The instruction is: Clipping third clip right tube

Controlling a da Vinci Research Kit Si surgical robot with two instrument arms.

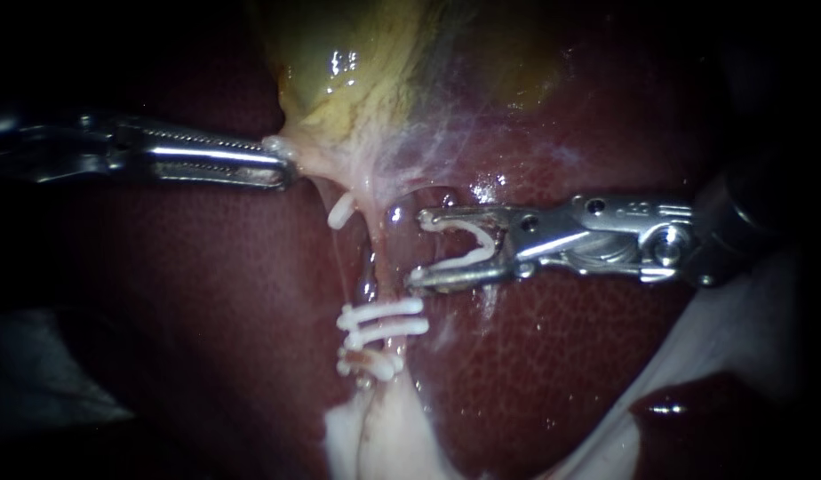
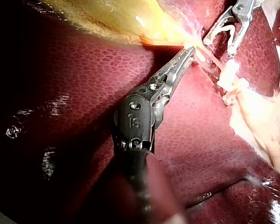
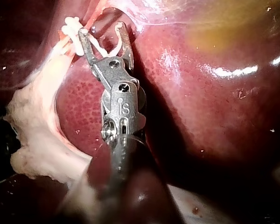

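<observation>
Silvery, riveted left instrument (image 1: 284,166), right instrument (image 1: 419,247)

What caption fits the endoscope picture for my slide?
Left tool grips the gallbladder; right tool holds an open clip beside the tube.

Dark red, finely mottled liver (image 1: 553,373) fills the backdrop in every view, wet and glinting where the light strikes it. The light is strongest at the middle and falls off to near black at the edges. A pale whitish surface (image 1: 757,329) shows beyond the liver's lower right margin in the endoscope view
</observation>
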